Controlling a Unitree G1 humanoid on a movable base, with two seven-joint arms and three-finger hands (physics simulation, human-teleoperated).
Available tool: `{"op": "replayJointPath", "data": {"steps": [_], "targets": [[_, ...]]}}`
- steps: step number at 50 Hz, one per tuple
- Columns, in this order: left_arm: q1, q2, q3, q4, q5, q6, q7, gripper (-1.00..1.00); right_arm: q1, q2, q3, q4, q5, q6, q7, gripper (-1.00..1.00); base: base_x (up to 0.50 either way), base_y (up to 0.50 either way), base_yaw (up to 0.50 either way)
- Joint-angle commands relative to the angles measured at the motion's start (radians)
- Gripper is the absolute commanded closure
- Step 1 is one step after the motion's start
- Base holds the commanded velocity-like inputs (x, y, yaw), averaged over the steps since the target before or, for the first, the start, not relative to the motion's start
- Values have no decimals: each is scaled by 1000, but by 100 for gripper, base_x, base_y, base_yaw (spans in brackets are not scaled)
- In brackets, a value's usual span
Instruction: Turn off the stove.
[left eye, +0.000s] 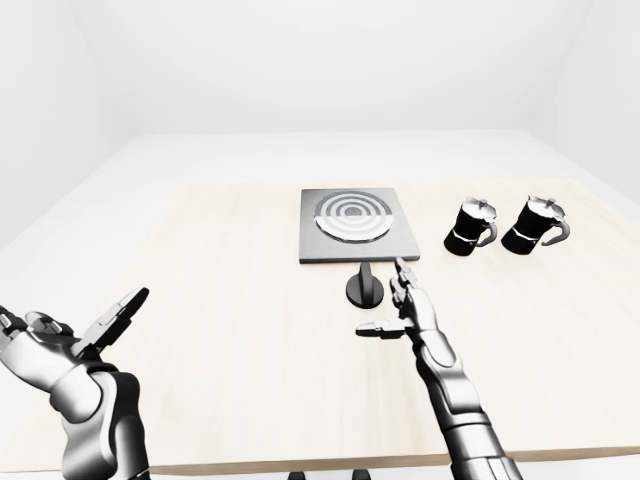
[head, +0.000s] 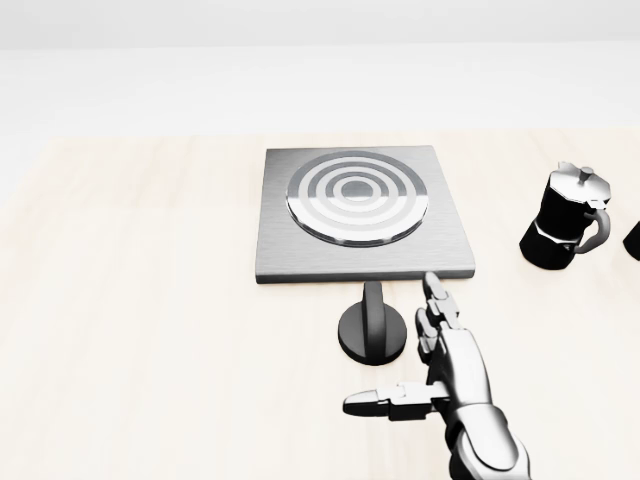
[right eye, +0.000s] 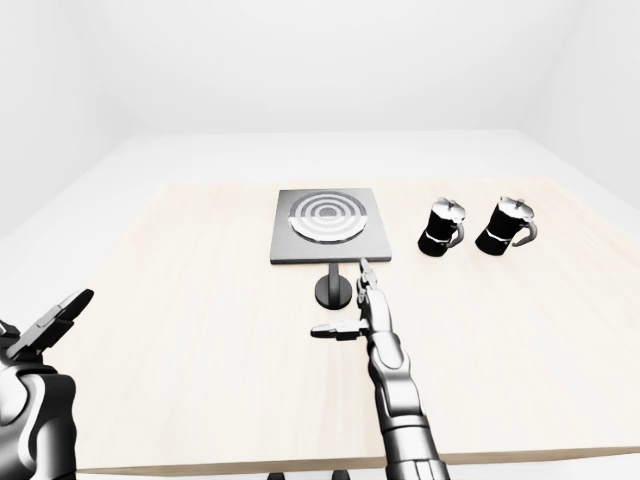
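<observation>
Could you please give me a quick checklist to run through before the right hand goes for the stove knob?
1. Knob in view and unobstructed: ok. The knob stands just below the stove in the head view.
2. Right hand open, ready to grasp: ok. Fingers extended, thumb spread to the left.
3. Right hand around the knob: not ok. It sits to the knob's right, apart from it.
4. Left hand clear of the work: ok. Open, far left in the left-eye view.
5. Two moka pots out of the path: ok, off to the stove's right.
6. Burner on or off: cannot tell.
</observation>
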Motion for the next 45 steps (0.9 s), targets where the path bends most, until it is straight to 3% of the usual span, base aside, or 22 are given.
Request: {"op": "replayJointPath", "data": {"steps": [1, 12, 14, 23, 25, 27, 33, 37, 42, 45], "targets": [[1, 0, 6, -14, -5, 2, 0, -100, -9, 1, 9, 0, -11, 0, 2, -100, 0, 0, 0], [-2, 2, 2, -1, 2, 2, 0, -100, -45, 6, 17, 64, -28, 0, 16, -100, 0, 0, 0], [0, 1, 3, -3, 2, 2, 0, -100, -53, 5, 13, 93, -26, -14, 20, -100, 0, 0, 0], [-5, 2, -1, 13, 9, -5, 0, -100, -43, 13, 24, 71, -31, 0, 17, -100, 0, 0, 0], [-2, 4, 1, 1, 7, 2, 0, -100, -44, 15, 26, 75, -31, 0, 19, -100, 0, 0, 0], [-4, 4, 2, 1, 6, 2, 0, -100, -50, 16, 24, 110, -31, -24, 21, -100, 0, 0, 0], [-5, 5, 1, 7, 4, 1, 0, -100, -41, 23, 34, 96, -32, -24, 21, -100, 0, 0, 0], [-10, 4, -4, 26, 8, -15, 0, -100, -35, 27, 39, 98, -36, -28, 20, -100, 0, 0, 0], [-6, 4, -3, 13, 5, -6, 0, -100, -49, 33, 39, 169, -33, -76, 23, -100, 0, 0, 0], [-7, 4, -4, 17, 5, -9, 0, -100, -50, 35, 41, 187, -34, -86, 23, -100, 0, 0, 0]]}}
